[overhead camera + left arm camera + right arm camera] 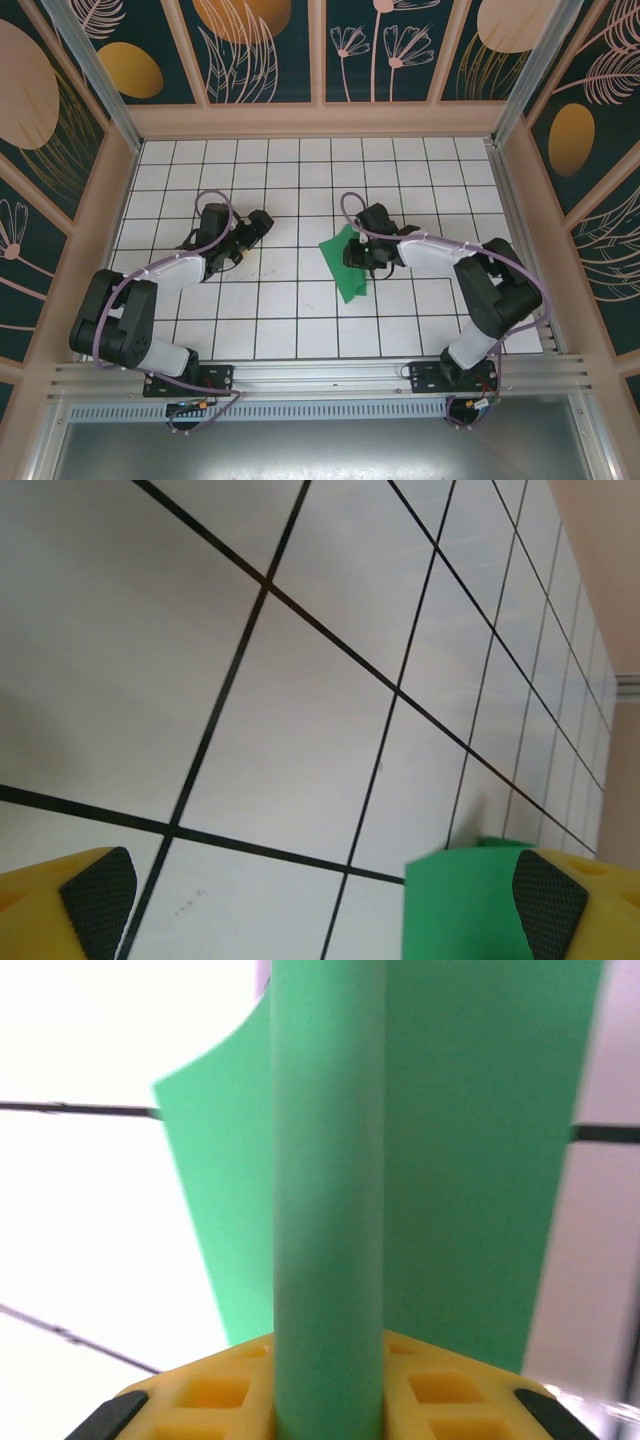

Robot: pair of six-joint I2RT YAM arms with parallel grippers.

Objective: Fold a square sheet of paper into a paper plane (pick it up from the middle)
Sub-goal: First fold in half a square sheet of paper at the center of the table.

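The square sheet of paper (345,275) is bright green and lies bent near the middle of the white grid table (280,310), one end raised. My right gripper (356,250) is down on its upper part. In the right wrist view the sheet (470,1160) bulges into a rounded ridge (328,1210) squeezed between the yellow fingers (215,1392) of the right gripper (328,1405). My left gripper (262,222) stands open to the left of the sheet, apart from it. In the left wrist view the left gripper (322,900) holds nothing, and a green corner of the sheet (460,905) lies by its right fingertip (548,895).
Wooden walls with leaf-patterned panels (320,120) enclose the table on three sides. A metal rail (320,375) carrying both arm bases runs along the near edge. Bare tiles (300,170) lie behind and in front of the sheet.
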